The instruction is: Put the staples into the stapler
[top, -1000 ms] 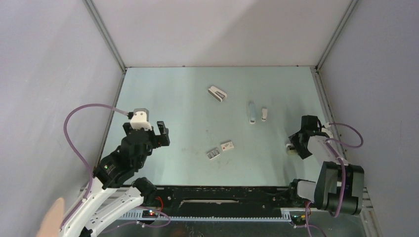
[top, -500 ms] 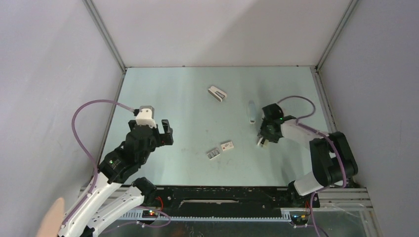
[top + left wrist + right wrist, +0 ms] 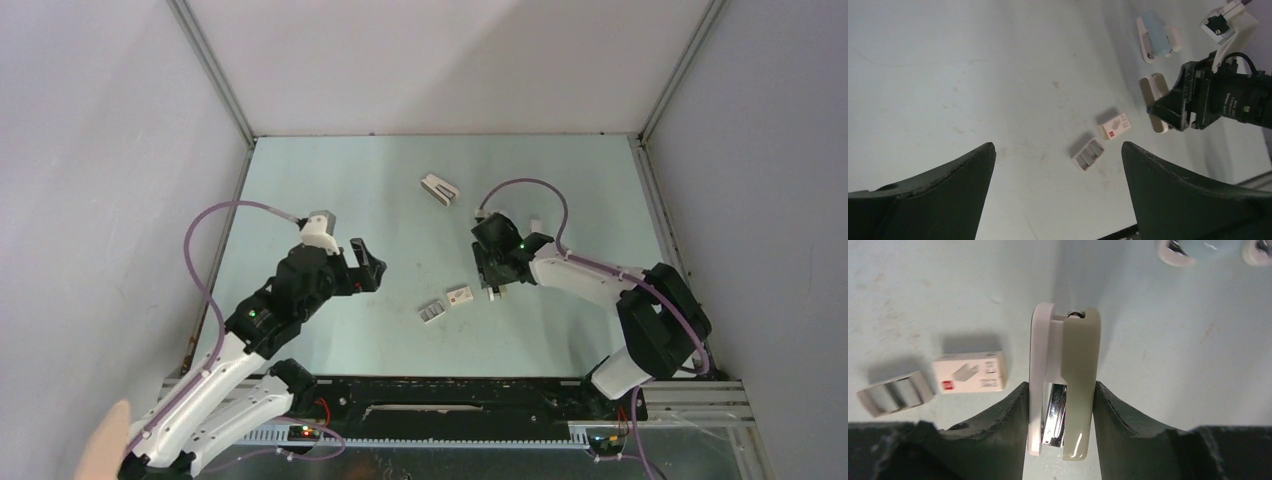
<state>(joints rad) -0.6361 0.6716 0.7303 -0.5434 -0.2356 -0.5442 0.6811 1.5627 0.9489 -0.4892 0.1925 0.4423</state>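
Fingers of the left gripper (image 3: pixel 1058 149) stand wide apart. Between them lie the staples (image 3: pixel 1088 154) in a small tray, just beside a white box (image 3: pixel 1114 126) with a red mark. Further right, the right gripper (image 3: pixel 1168 111) seems to clasp a beige stapler (image 3: pixel 1153 87).

No word or number can be read anywhere. The only printed thing is the small white box sleeve (image 3: pixel 970 372), lying just left of the cream stapler (image 3: pixel 1079 390) in the right wrist view. On its top face is a pale grey drawing beside a few lines of fine grey print, and a small red mark (image 3: pixel 946 385) sits at the corner farthest from the stapler. All of this is too small and blurred to make out. In the left wrist view the same sleeve (image 3: pixel 1114 126) shows just a grey smudge and the red mark. The black wrist housing (image 3: pixel 1233 101) just right of the stapler there carries two short rows of tiny white lettering, also illegible.
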